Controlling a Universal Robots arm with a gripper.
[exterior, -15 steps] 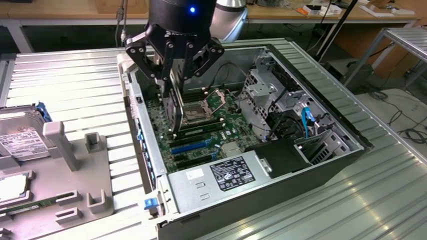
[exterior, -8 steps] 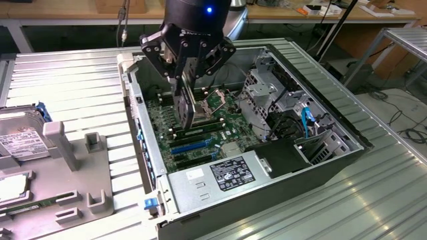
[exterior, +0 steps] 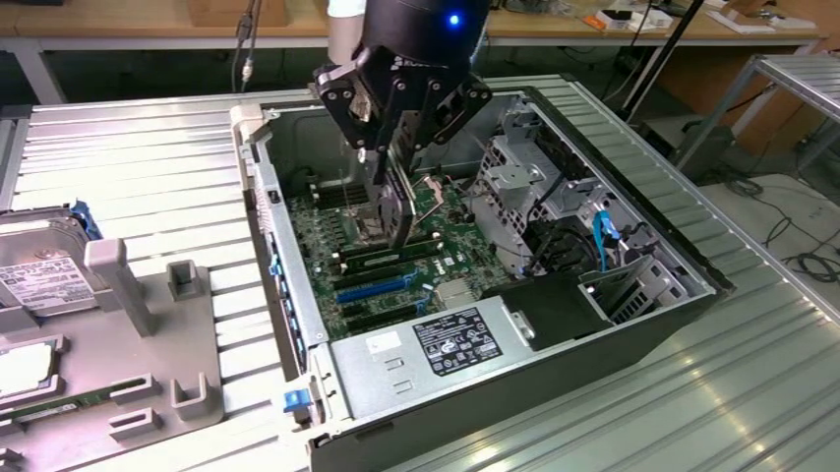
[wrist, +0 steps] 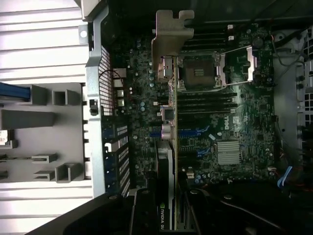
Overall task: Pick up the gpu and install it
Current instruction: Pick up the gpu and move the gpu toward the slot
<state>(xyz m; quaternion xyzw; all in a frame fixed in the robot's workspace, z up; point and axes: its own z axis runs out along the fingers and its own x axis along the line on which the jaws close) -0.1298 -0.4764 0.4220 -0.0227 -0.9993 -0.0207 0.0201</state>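
Note:
The gpu [exterior: 392,202] hangs edge-down over the open computer case [exterior: 270,246], well above the green motherboard [exterior: 453,231]. My gripper [exterior: 393,157] is shut on its upper edge, one finger on each face. In the wrist view the gpu [wrist: 167,161] is edge-on, running from my fingers [wrist: 146,213] out to its silver bracket [wrist: 172,39], which points toward the top of the view. The card is over the row of slots near the CPU socket [wrist: 198,73]. Its lower edge touches no slot.
Blue expansion slots [exterior: 374,288] lie on the board nearer the power supply [exterior: 440,344]. A metal drive cage [exterior: 525,187] and a blue cable [exterior: 604,236] fill the case's right. On the exterior view's left, a grey fixture [exterior: 171,334] holds a hard drive [exterior: 39,280] and a RAM stick [exterior: 66,403].

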